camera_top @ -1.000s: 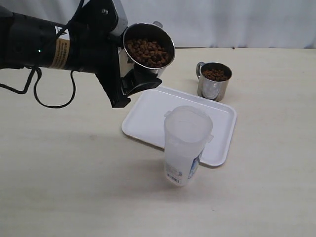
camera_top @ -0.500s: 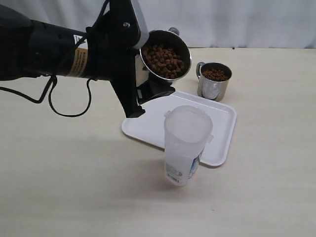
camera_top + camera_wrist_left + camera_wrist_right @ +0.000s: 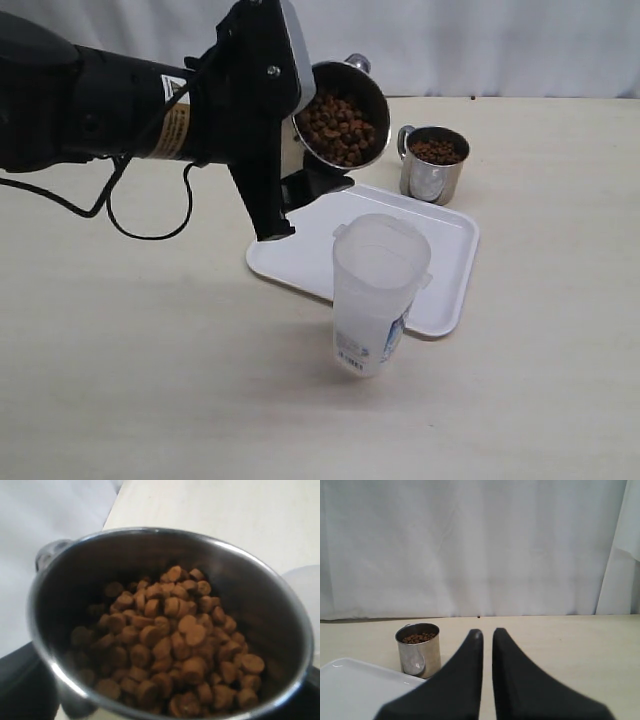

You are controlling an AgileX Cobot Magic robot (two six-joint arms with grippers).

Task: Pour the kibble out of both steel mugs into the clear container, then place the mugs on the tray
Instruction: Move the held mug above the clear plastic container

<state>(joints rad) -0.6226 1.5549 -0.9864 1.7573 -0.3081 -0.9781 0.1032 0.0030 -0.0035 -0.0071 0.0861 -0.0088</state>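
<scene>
Left tool (image 3: pixel 292 125), spread wide, clamps the tilted steel mug (image 3: pixel 352 78); right tool (image 3: pixel 487 635) pressed together

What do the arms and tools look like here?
The left arm is a thick black tube with a tan label, a loose black cable looping beneath and a grey plate at the wrist. The left tool has black angular fingers; the right tool has two black fingers tapering to narrow tips.

Full mug (image 3: pixel 352 82) tilted aloft; second mug (image 3: pixel 430 183) beside tray (image 3: pixel 300 240).
</scene>
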